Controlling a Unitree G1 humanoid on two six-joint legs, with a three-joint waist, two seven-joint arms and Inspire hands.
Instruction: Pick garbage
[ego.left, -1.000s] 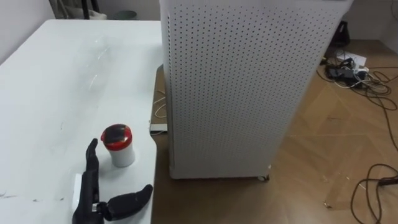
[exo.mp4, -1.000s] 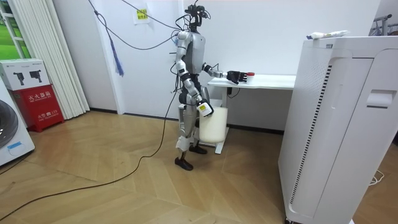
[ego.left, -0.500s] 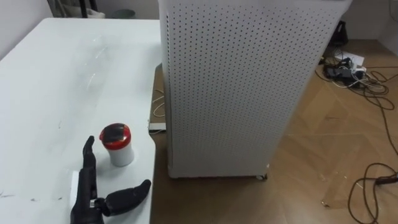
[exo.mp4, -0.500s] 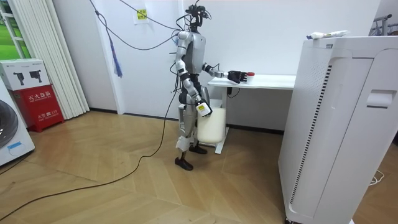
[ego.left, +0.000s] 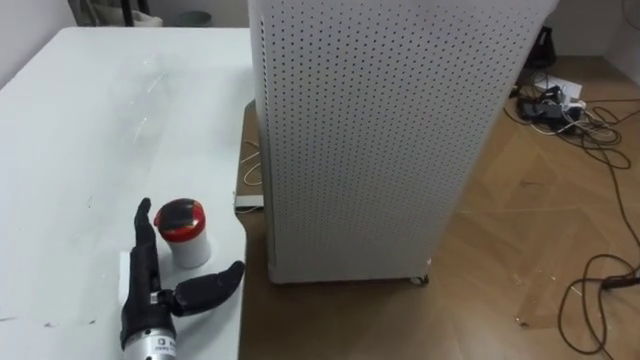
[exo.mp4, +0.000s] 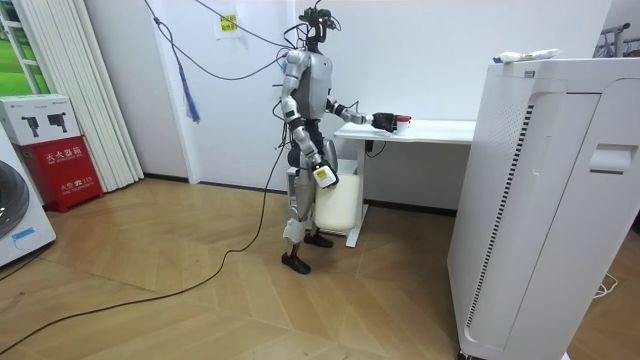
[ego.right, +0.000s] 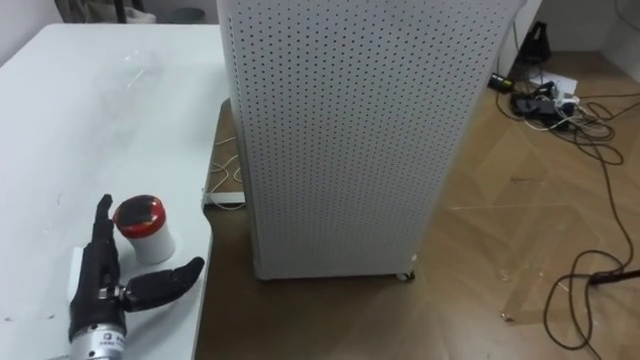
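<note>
The left hand (ego.left: 150, 290) has been pushed farther forward over the table (ego.left: 90, 120), so that more of its wrist is seen. It is held above the table with fingers straight and thumb spread, nothing grasped. The red-lidded white cup (ego.left: 184, 232) stands upright near the table's right edge, between fingers and thumb.

White cup (ego.left: 192, 250), red lid (ego.left: 180, 214). White table (ego.left: 80, 130). Black left hand (ego.left: 146, 298), silver wrist (ego.left: 150, 343). White cabinet (ego.left: 380, 130), regular grid of small dark holes. Light brown wood floor (ego.left: 530, 220), herringbone pattern. Black cables (ego.left: 548, 108).
</note>
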